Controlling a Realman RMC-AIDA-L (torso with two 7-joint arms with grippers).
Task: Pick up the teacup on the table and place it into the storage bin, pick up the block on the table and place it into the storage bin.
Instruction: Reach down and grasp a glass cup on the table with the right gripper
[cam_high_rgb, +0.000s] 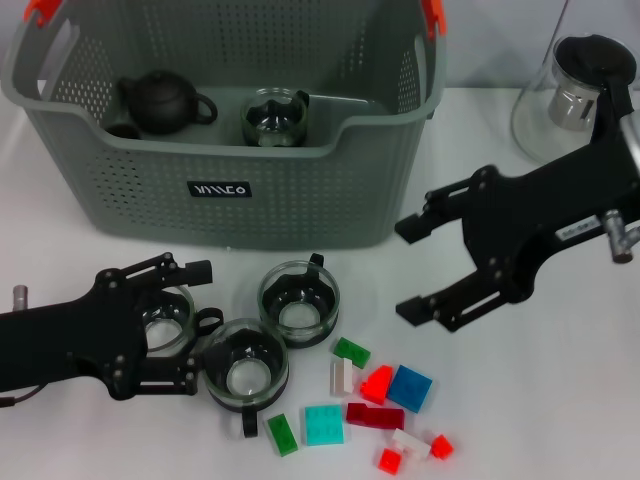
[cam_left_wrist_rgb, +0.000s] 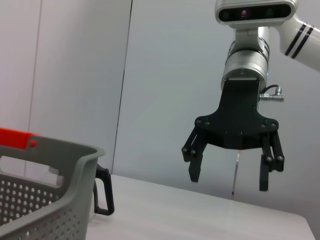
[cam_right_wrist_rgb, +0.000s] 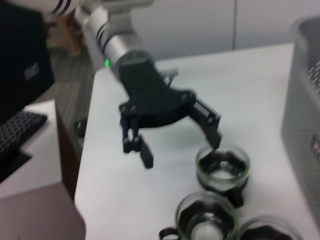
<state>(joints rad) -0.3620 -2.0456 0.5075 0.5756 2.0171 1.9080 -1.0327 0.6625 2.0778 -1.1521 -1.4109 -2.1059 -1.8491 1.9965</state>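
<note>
upright teacup (cam_high_rgb: 165, 318) below open left end effector (cam_high_rgb: 190, 325) fingers

Glass pitcher (cam_high_rgb: 573, 95), black teapot (cam_high_rgb: 160, 102)

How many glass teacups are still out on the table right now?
3. One under the left gripper at the table's left, one in front of the storage bin, one nearer the robot. Another sits inside the bin.

White table (cam_high_rgb: 560, 400), pale panelled wall (cam_left_wrist_rgb: 75, 75)
</note>
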